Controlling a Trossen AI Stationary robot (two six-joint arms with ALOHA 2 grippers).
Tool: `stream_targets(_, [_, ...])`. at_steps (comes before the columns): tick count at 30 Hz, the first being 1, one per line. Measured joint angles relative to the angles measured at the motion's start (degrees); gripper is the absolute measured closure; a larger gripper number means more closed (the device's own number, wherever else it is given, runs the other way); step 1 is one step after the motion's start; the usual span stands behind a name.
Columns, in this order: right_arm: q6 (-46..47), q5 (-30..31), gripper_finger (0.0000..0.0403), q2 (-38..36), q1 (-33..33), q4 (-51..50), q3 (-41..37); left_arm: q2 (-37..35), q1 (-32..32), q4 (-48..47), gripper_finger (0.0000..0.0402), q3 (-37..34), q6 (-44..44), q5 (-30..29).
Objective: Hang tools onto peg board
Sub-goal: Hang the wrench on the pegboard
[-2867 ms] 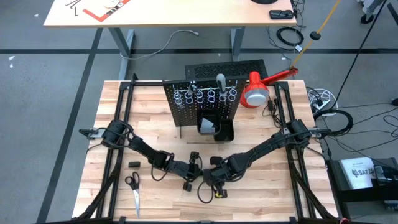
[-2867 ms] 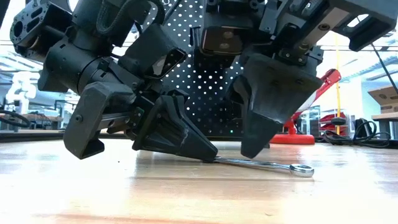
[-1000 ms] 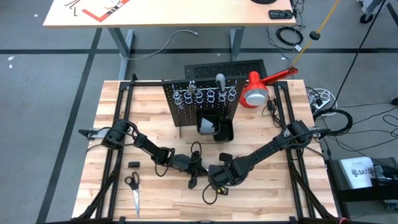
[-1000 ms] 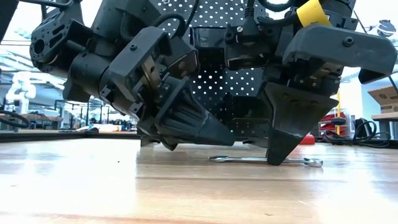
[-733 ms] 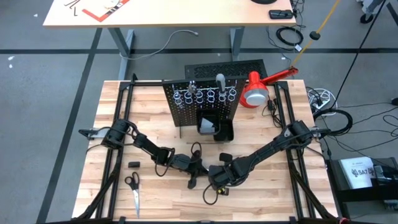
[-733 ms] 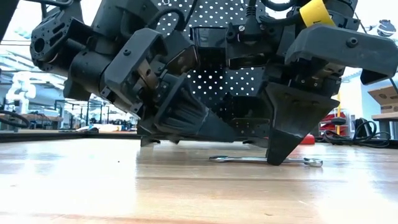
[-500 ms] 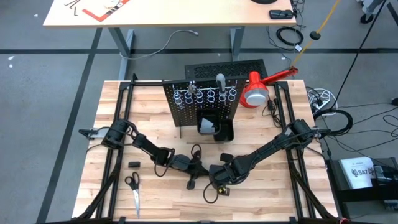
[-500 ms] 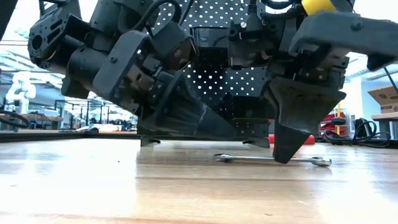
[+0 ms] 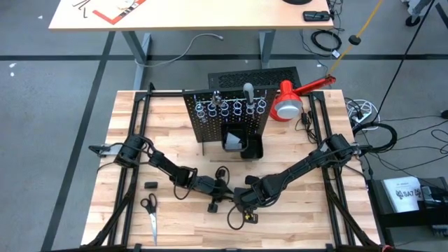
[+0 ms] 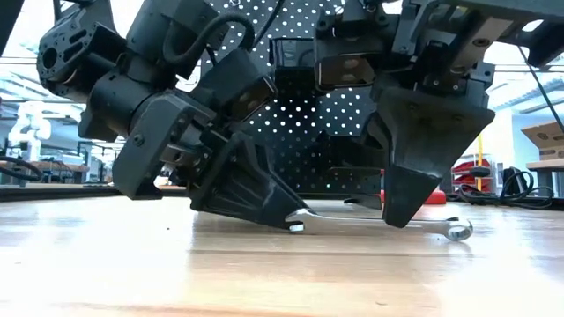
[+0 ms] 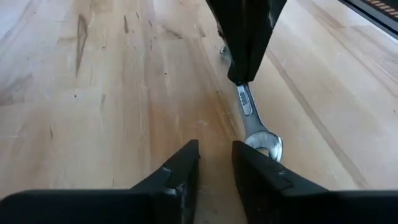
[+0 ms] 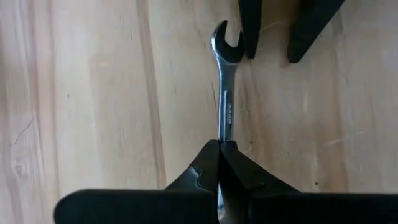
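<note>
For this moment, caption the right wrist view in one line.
Right pincer shut on a silver wrench held just above the wooden table; left pincer open beside its open-ended head.

The peg board (image 9: 225, 115) stands upright toward the back middle of the counter (image 9: 168, 150), with its bin (image 9: 241, 145) on the front face and a flat slotted panel (image 9: 253, 74) lying behind it. Out front near the counter's front edge, the wrench (image 10: 379, 224) is held just above the counter between the two hands: the right hand (image 12: 220, 155) is pinched on its shaft, and the left hand (image 11: 214, 163) sits just beside its open-ended tip (touching or not, can't tell). Way over at the front left corner lie the scissors (image 9: 150, 211), with a small block (image 9: 150, 185) just behind them.
</note>
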Motion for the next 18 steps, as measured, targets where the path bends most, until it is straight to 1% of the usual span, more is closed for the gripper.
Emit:
stream_targets(7, [-0.22,-1.00,0.0402,-0.04,0.00,0.10,0.04,-2.59,0.13,-0.65,0.0265,-0.29,-0.01,-0.46])
stream_targets(11, [-0.21,-1.00,0.0402,-0.07,0.00,0.01,0.07,-6.17,0.15,-4.89,0.0247,-0.35,-0.01,-1.28])
stream_targets(12, [-0.21,-1.00,0.0402,-0.07,0.00,0.01,0.07,-6.99,0.15,-5.88,0.0245,-0.35,0.14,-0.59])
stream_targets(15, [-0.21,-0.98,0.0402,-0.09,0.00,-0.01,0.07,-8.42,-0.07,-7.46,0.0244,-0.33,1.48,5.29])
stream_targets(18, [-0.21,-0.98,0.0402,-0.11,-0.02,-0.02,0.09,-8.35,-0.76,-9.48,0.0244,-0.33,2.44,6.23])
